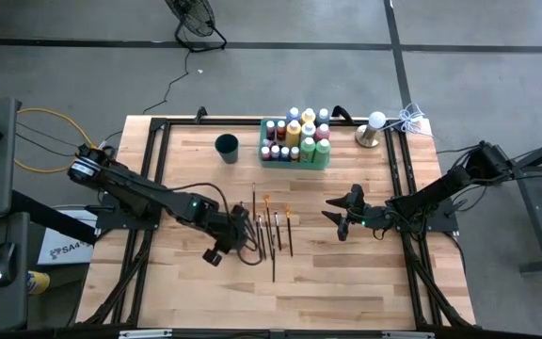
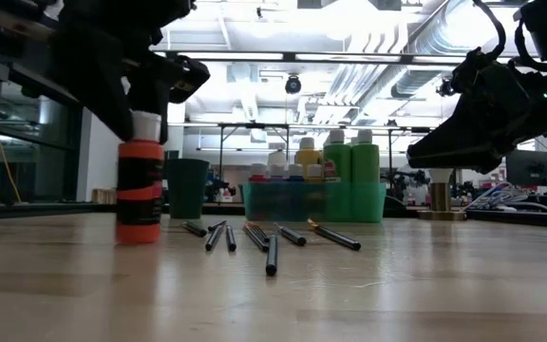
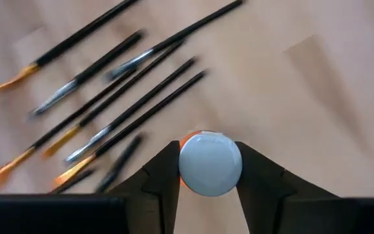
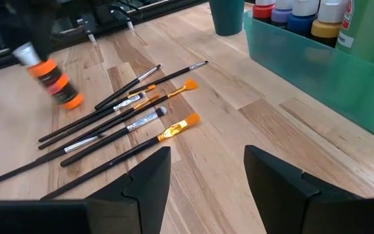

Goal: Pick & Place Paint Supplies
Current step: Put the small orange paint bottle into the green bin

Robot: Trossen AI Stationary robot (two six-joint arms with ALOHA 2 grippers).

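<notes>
An orange paint bottle (image 2: 139,195) with a white cap is held just above the wooden table, left of a scatter of thin dark-handled paintbrushes (image 1: 271,228). My left gripper (image 3: 210,175) is above the bottle, shut on it; in the high view the gripper (image 1: 241,231) hides the bottle. My right gripper (image 4: 206,188) hovers open, with nothing between its fingers, right of the brushes (image 4: 115,123), and also shows in the high view (image 1: 339,218). From the right wrist view the bottle (image 4: 56,81) shows beyond the brushes. My left gripper pinches the bottle's round white cap (image 3: 210,162) between its two fingers, one on each side. The fingers (image 3: 164,172) come slanting down from above, from the table's left. The bottle is tilted, with its base (image 2: 138,236) off the table.
A translucent green tray (image 2: 302,201) with several paint bottles stands at the far middle (image 1: 294,160), with a dark round cup (image 1: 227,148) to its left. A white-topped object on a metal base (image 1: 373,129) stands at the far right. Black frame rails run along the table's sides.
</notes>
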